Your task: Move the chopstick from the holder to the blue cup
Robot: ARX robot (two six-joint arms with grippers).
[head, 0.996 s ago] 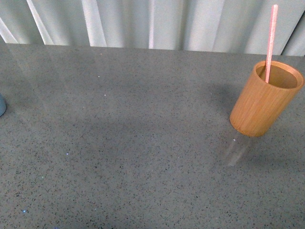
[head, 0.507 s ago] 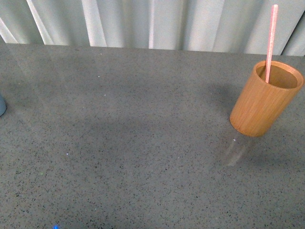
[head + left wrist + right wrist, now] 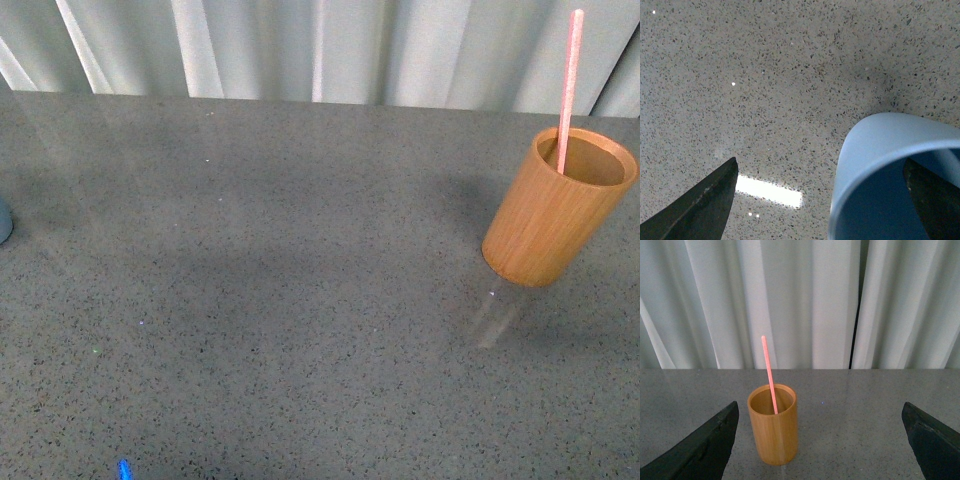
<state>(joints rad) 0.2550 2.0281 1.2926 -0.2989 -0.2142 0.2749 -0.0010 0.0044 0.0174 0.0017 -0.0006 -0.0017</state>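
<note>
The orange-brown holder (image 3: pixel 558 212) stands upright at the right of the table, and the pink chopstick (image 3: pixel 568 90) leans inside it, rising well above its rim. Only a sliver of the blue cup (image 3: pixel 3 220) shows at the far left edge. Neither gripper appears in the front view. My left gripper (image 3: pixel 820 161) is open right at the blue cup (image 3: pixel 875 150), with the cup's rim between its fingers (image 3: pixel 700 205). My right gripper (image 3: pixel 819 404) is open and empty. It faces the holder (image 3: pixel 773 432) and the chopstick (image 3: pixel 769 370) from a distance.
The grey speckled table (image 3: pixel 300 280) stretches between cup and holder. A pleated white curtain (image 3: pixel 320 45) hangs just behind its far edge. A bright light reflection (image 3: pixel 770 192) lies on the table by the cup. A small blue spot (image 3: pixel 124 468) shows at the front view's bottom edge.
A small blue spot has come into the front view's bottom edge and crept slightly upward. Holder, chopstick and cup have not moved.
</note>
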